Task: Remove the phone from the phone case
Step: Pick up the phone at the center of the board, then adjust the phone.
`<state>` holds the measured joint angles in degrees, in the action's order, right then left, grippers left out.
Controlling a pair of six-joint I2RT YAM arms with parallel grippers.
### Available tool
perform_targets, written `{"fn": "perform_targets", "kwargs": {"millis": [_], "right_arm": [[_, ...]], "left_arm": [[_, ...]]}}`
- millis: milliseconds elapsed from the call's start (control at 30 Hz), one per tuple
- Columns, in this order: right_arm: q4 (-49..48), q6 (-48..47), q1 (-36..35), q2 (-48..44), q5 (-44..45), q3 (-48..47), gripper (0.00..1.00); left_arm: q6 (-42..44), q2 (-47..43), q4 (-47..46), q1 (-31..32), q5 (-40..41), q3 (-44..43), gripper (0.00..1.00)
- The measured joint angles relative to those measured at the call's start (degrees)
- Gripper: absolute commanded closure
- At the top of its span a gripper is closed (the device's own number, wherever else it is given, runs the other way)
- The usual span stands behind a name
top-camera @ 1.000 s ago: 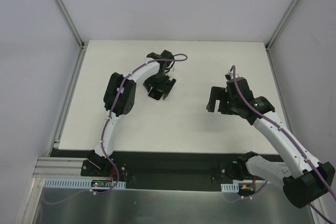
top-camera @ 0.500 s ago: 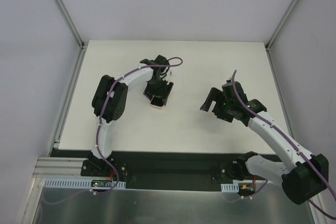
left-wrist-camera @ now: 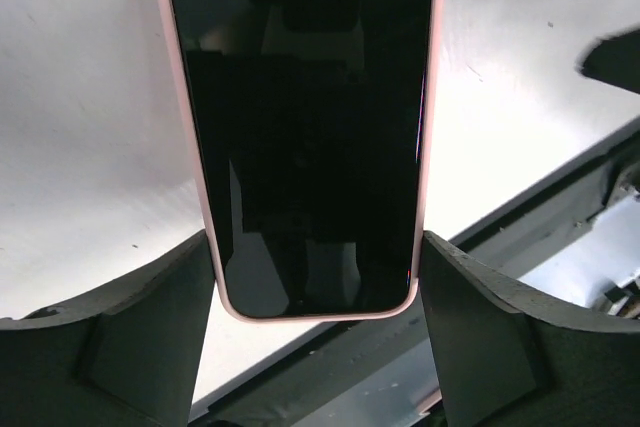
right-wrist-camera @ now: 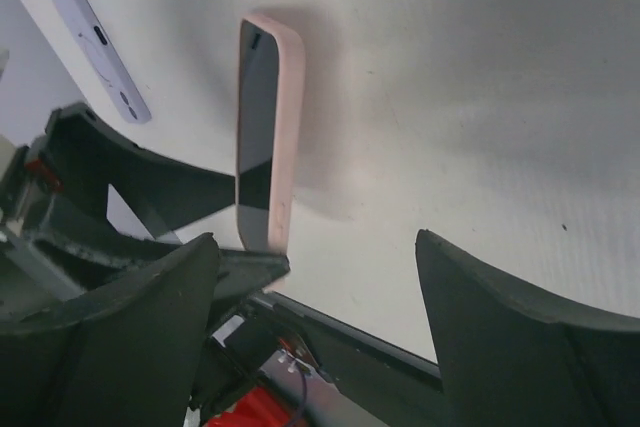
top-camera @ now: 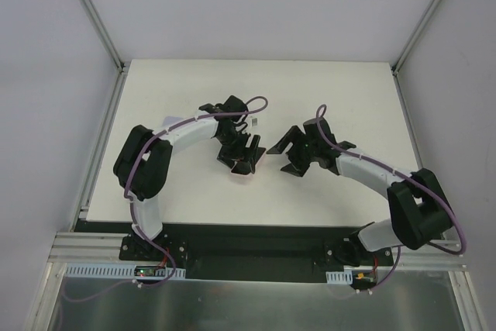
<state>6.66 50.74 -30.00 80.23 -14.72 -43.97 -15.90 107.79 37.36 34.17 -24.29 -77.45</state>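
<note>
left gripper (top-camera: 242,159) is clamped across the long sides of the pink phone case (right-wrist-camera: 284,127), with the black phone (left-wrist-camera: 300,127) seated inside it, near the middle of the white table (top-camera: 333,91). right gripper (right-wrist-camera: 315,242) stands wide apart just beside the case, gripping nothing. i cannot tell whether the case touches the table.
</note>
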Motion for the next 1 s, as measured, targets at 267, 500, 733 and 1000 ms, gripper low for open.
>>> {"fn": "perform_targets", "kwargs": {"millis": [267, 500, 733, 1000], "right_arm": [[-9.57, 9.4, -1.22, 12.44, -4.83, -3.08, 0.36], [-15.5, 13.86, -4.57, 19.28, -8.07, -5.03, 0.99], [-17.86, 12.83, -4.66, 18.62, -10.58, -5.35, 0.99], [-11.96, -1.9, -4.66, 7.8, -10.29, -5.31, 0.99]], "left_arm": [[-2.91, -3.82, -2.64, 0.76, -3.17, 3.76, 0.3], [-4.52, -6.21, -2.89, 1.36, -3.85, 5.01, 0.23], [-5.66, -12.57, -2.54, 1.14, -3.82, 7.04, 0.01], [-7.32, -30.29, -3.19, -0.96, -7.67, 7.87, 0.01]]}}
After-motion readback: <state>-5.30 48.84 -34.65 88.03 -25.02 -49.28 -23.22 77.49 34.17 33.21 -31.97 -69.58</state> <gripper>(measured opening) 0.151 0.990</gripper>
